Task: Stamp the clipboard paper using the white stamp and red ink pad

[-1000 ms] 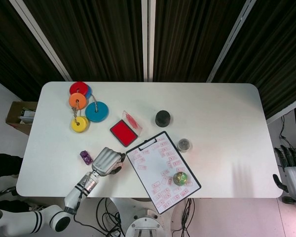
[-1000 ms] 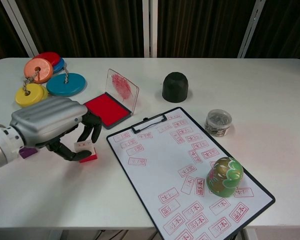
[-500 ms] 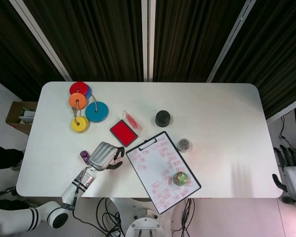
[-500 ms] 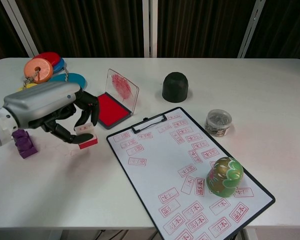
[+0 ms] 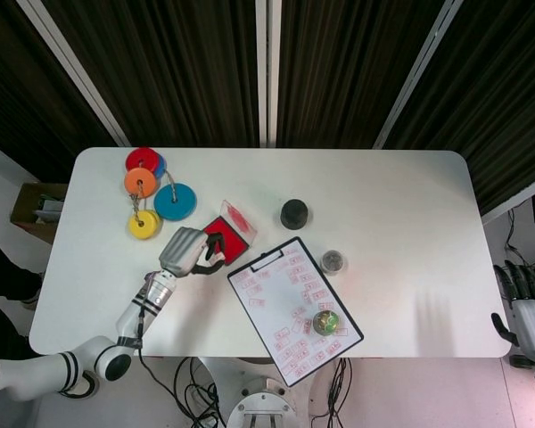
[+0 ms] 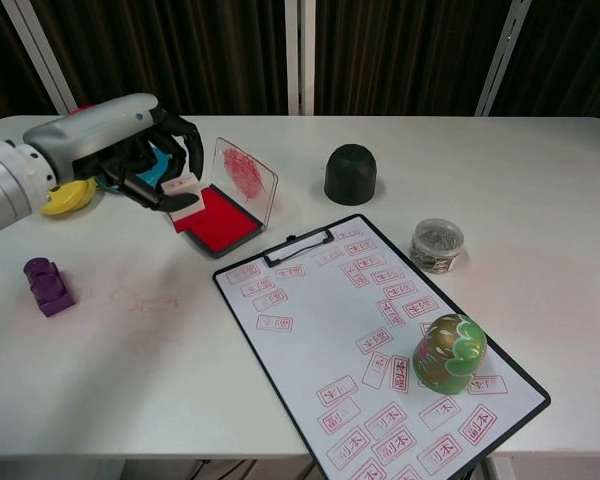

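The left hand (image 6: 120, 150) pinches the white stamp (image 6: 183, 192) in curled fingers, having carried it up from the bare tabletop to hang over the red ink pad (image 6: 218, 219); inking looks next. The stamp's long axis runs roughly eight to two o'clock in the chest view, face down. The clipboard (image 6: 380, 340) lies toward four o'clock. The right hand (image 5: 526, 308) idles beyond the table edge, holding nothing.
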You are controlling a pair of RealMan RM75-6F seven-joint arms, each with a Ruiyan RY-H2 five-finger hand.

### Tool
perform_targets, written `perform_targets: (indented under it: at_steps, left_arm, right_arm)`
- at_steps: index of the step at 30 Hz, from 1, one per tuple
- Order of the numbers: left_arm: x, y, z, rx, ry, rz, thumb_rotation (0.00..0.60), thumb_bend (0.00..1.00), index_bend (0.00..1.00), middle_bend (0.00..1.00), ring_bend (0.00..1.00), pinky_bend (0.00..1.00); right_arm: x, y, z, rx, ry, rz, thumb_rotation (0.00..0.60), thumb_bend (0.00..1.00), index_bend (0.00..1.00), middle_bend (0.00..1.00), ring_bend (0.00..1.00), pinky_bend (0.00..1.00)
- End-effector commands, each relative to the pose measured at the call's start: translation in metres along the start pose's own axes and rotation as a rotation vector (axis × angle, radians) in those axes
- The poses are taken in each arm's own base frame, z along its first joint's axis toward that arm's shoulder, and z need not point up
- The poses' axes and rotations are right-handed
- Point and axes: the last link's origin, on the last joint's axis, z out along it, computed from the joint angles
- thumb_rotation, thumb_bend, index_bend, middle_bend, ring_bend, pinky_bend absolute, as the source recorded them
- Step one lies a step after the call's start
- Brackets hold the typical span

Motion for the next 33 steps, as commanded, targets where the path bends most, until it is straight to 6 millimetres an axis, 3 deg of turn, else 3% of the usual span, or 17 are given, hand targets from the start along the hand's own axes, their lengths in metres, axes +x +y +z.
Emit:
perform_targets:
  at_steps: [1,7,13,33]
  left_arm:
    - [0.004,0.004,0.03,0.03,0.011,-0.035,0.6,0.38,0.67,0.71,1.0,1.0]
    - [0.002,0.006,0.062,0.094,0.001,-0.039,0.6,0.44,0.67,0.72,1.0,1.0]
    - [-0.006,-0.002,0.077,0.151,-0.005,-0.047,0.6,0.45,0.67,0.72,1.0,1.0]
    - [-0.025,-0.023,0.08,0.233,-0.07,-0.135,0.6,0.46,0.68,0.72,1.0,1.0]
  right_arm:
    - [0.002,0.001,0.0,-0.008,0.004,0.001,0.6,0.27,0.0,0.0,0.0,0.0]
    - [0.004,0.002,-0.001,-0.016,0.005,0.001,0.6,0.27,0.0,0.0,0.0,0.0]
    - [0.005,0.008,-0.002,-0.037,0.004,0.001,0.6,0.27,0.0,0.0,0.0,0.0]
    - [0.001,0.008,-0.005,-0.034,-0.007,0.003,0.6,0.27,0.0,0.0,0.0,0.0]
